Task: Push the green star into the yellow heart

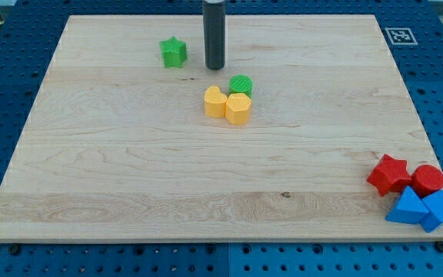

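While my tip sits btwn star and green cylinder, w/ no hand to open or shut, I judge it's the approach step: tip must round to star's upper-left, then push twd heart.

The bench is pale, smooth wood with visible grain. My tip looks dark and matt, while the green star and the yellow heart look like smooth matt plastic.
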Motion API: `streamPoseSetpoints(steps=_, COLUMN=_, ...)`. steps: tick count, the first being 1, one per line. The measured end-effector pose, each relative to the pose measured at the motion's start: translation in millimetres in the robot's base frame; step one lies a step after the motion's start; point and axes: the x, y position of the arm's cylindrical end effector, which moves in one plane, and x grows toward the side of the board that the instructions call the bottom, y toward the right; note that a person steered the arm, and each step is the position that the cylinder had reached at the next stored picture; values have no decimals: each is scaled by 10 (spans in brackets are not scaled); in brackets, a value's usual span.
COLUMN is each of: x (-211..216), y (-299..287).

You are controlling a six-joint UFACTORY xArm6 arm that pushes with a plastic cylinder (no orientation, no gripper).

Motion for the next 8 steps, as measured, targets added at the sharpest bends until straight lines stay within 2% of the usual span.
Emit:
streamPoseSetpoints(steps=1, x=-437, y=-33)
streamPoseSetpoints(steps=2, x=-984, y=-329)
streamPoseSetpoints(steps=3, x=-1218, y=-813)
streamPoseSetpoints(steps=4, x=-1204, y=-996)
streamPoseSetpoints(steps=8, x=-1054, y=-1089)
